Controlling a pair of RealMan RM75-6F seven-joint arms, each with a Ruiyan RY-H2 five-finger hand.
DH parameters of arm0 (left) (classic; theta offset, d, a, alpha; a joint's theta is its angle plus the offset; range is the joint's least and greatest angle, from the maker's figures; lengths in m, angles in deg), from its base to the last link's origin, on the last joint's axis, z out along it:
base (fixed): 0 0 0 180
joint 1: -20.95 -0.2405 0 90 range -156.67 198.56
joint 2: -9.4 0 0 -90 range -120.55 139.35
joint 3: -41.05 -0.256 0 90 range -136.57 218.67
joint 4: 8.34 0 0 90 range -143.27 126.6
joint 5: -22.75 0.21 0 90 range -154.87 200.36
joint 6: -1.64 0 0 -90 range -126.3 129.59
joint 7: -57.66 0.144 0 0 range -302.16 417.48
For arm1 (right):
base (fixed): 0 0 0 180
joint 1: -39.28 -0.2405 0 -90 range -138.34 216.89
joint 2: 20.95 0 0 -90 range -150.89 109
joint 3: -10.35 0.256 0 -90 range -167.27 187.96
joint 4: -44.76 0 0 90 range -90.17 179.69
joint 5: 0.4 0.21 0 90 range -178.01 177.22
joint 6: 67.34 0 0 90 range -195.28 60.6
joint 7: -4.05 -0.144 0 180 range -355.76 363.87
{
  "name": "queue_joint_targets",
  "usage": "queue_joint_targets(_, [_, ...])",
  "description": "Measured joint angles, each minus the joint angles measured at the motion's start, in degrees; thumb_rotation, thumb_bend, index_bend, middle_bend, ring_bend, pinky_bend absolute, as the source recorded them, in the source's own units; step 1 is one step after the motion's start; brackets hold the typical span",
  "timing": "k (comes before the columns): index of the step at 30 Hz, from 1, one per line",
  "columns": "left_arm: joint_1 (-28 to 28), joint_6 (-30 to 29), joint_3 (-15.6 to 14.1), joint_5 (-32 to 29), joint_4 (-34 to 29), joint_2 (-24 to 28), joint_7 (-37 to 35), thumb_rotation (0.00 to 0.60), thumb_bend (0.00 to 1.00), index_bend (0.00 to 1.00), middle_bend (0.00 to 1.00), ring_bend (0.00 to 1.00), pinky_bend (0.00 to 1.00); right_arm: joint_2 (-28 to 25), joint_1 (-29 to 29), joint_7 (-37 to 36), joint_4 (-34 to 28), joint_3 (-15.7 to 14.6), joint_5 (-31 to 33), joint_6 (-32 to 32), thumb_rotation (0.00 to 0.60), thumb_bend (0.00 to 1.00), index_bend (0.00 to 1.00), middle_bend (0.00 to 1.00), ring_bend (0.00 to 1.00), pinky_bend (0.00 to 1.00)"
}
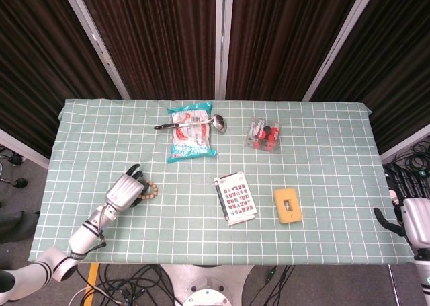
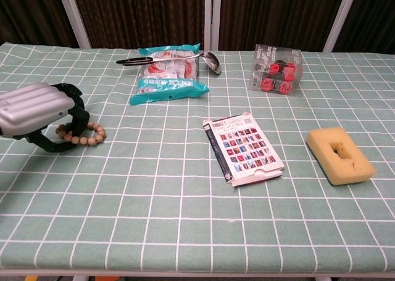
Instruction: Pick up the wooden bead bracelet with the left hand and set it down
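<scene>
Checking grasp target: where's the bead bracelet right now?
The bracelet lies on the table's left side, under the left hand's fingers, left of the card booklet.

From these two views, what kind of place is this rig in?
Probably a lab data-collection station, not a home: a table in a green checked cloth holding unrelated props, dark curtains on metal poles behind it, and loose cables on the floor below.

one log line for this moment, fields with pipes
left hand over wooden bead bracelet, grasp unclear | bracelet on table | right hand idle at table edge
</scene>
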Motion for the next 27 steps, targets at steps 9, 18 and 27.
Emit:
queue_joint_targets(9, [-1.4, 1.24, 2.98, -6.36, -11.66, 4.26, -23.74, 0.6, 0.38, 0.64, 0.66, 0.32, 0.17, 0.02, 0.2, -0.27, -0.09, 0.05, -0.56, -0.7, 0.6, 0.2, 0.0, 0.0, 0.0, 0.0])
queue_joint_targets(18, [-1.5, 13.97, 5.81, -15.16, -28.82, 13.65, -48.13, 0.6, 0.42, 0.63, 0.65, 0.32, 0.17, -0.58, 0.54, -0.23, -0.64, 0.33, -0.8, -1.66, 0.6, 0.19, 0.0, 0.0, 0.0, 0.0])
queue_joint_targets(27, [-0.65, 24.28, 8.08, -16.91, -37.06, 20.02, -68.72, 0.599, 0.43, 0.6, 0.63, 0.32, 0.17, -0.74, 0.49, -0.06, -0.92, 0.55, -0.95, -1.88, 0.6, 0.19, 0.0, 0.0, 0.0, 0.0])
